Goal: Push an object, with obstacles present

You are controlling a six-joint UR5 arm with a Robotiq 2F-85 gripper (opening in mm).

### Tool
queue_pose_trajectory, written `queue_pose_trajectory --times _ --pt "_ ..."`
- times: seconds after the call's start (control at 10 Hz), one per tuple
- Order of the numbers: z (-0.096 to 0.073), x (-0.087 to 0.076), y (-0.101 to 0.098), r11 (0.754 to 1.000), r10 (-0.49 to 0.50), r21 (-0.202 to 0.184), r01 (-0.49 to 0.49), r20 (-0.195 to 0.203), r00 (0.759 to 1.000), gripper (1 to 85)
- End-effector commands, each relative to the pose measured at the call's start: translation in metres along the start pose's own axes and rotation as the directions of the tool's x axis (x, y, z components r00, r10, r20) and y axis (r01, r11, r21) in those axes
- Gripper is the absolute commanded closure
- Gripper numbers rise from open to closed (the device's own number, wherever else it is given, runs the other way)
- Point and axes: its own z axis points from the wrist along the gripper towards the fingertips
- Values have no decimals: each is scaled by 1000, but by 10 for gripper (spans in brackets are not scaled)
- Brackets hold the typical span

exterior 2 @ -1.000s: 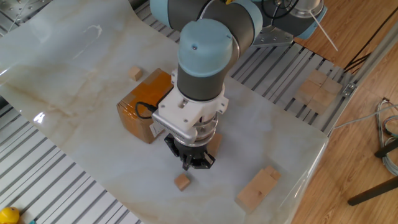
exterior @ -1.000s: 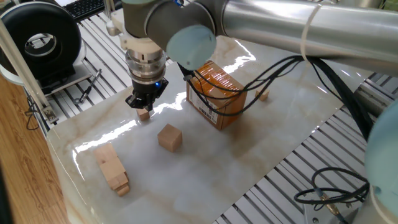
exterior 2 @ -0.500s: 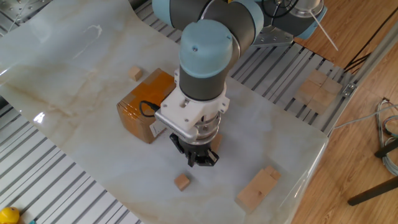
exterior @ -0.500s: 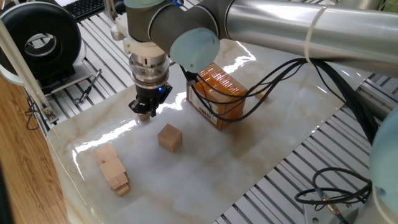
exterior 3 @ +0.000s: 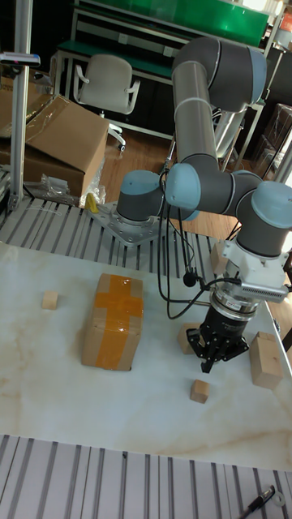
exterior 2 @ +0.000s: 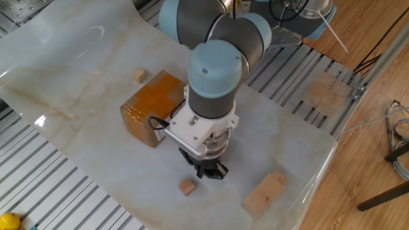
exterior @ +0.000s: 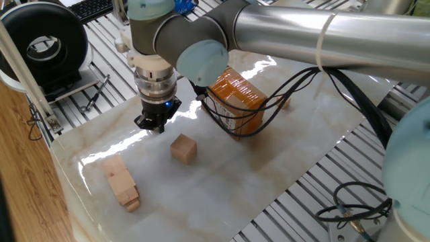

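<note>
- Your gripper hangs low over the marble tabletop, pointing straight down.
- Its fingers look pressed together with nothing between them.
- The tiny cube you must push sits on the tabletop just beside the gripper tip. In the other fixed view you see it a bit nearer to the camera and a little to the left of the tip. You cannot tell if they touch.
- In the tall view the same tiny cube lies just below the fingers, with a thin gap.
- In one fixed view the gripper hides the tiny cube.
- The cardboard box with orange-brown tape stands to the left of the gripper in the other fixed view.
- The second tiny cube lies on the far side of the box, well apart from the gripper.
- The bigger wooden cube rests near the gripper.
- The long pale blocks lie close to the tabletop's edge.
</note>
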Motion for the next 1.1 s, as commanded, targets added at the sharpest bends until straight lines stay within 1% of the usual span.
queue_pose_trajectory --times 0.0,0.1,0.3,0.4,0.5,0.7,0.8,0.9,1.0 --pt "5 -2 -5 1000 0 8 1 -8 1000 843" --pt "8 -4 -6 1000 -2 3 2 -11 1000 843" --pt "16 -13 -3 1000 -6 -1 6 3 1000 843" --pt "19 -18 -5 1000 -16 8 16 6 1000 843" --pt "19 -23 -8 1000 -24 11 24 4 1000 843" --pt "10 -35 -12 998 -56 10 56 12 998 843" --pt "7 -39 -9 998 -57 2 57 18 998 843" --pt "7 -42 -6 999 -50 -6 50 26 998 843" --pt "7 -41 -6 999 -44 -12 45 26 999 843"
